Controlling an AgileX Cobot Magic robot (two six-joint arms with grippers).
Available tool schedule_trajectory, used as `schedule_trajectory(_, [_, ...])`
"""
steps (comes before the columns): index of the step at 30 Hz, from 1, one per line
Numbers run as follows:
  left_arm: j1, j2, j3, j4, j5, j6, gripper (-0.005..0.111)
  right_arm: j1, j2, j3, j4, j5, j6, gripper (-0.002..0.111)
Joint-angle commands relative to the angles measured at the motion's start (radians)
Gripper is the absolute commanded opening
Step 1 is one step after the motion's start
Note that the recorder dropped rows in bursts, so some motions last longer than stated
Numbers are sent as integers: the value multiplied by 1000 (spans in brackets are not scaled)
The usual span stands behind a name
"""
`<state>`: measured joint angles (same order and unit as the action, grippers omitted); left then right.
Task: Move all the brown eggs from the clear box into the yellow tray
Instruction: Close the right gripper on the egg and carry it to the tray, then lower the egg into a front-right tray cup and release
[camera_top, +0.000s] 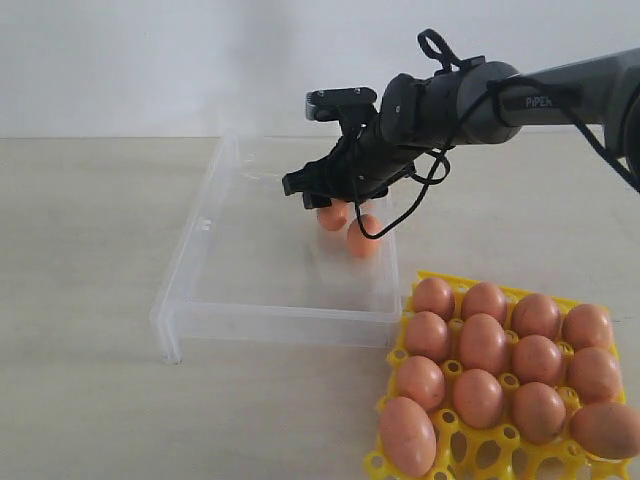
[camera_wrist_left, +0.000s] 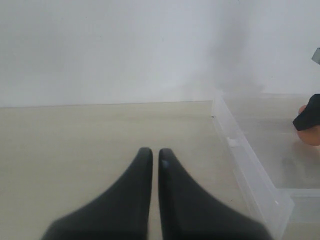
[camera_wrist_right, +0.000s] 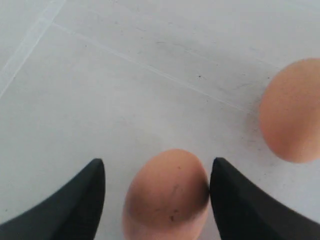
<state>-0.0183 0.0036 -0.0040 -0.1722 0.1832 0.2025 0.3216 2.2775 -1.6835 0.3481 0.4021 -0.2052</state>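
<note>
— Fingers (camera_wrist_right: 75, 210) of the right gripper (camera_top: 335, 197): how did they stand?
— Spread wide, one on each side of a brown egg (camera_wrist_right: 167, 195) lying on the floor of the clear box (camera_top: 280, 322). One finger looked to touch the shell; nothing was pinched yet. A second egg (camera_wrist_right: 292, 110) lay just beside. Outside the box, the left gripper (camera_wrist_left: 151, 165) sat over the bench (camera_wrist_left: 75, 140), its fingers pressed together.
— What might have gone wrong?
— A lopsided squeeze could have rolled the egg away or into its neighbour; too hard a squeeze might have cracked it.
— And room to move?
— Open above. The box's low wall stood between the egg and the yellow tray (camera_top: 470, 455), nearly full, with bare cups only along its front.
</note>
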Motion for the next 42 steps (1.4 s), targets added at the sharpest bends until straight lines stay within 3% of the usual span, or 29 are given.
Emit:
schedule_trajectory(1, [-6,-4,4,2,-2,0,4,0,12,-5,-1,2,6,54])
schedule_trajectory(7, [-6,-4,4,2,-2,0,4,0,38,-5,-3,-9,6,48])
schedule_trajectory(14, [-6,-4,4,2,-2,0,4,0,37,-5,-3,-9,6,0])
schedule_trajectory(22, [-6,-4,4,2,-2,0,4,5,-18,0,13,23,16,0])
schedule_trajectory(24, [-6,-4,4,2,-2,0,4,19,-64,57,13,-59,23,0])
schedule_trajectory(28, [-6,-4,4,2,-2,0,4,58,-236,325,38,-417,42,0])
schedule_trajectory(33, [-6,-4,4,2,-2,0,4,128,-517,866,90,-1071,129,0])
schedule_trajectory(35, [-6,-4,4,2,-2,0,4,170,-632,1078,77,-1253,161,0])
schedule_trajectory(38, [-6,-4,4,2,-2,0,4,230,-767,1300,25,-1337,137,0])
schedule_trajectory(42, [-6,-4,4,2,-2,0,4,290,-904,1480,0,-1283,125,0])
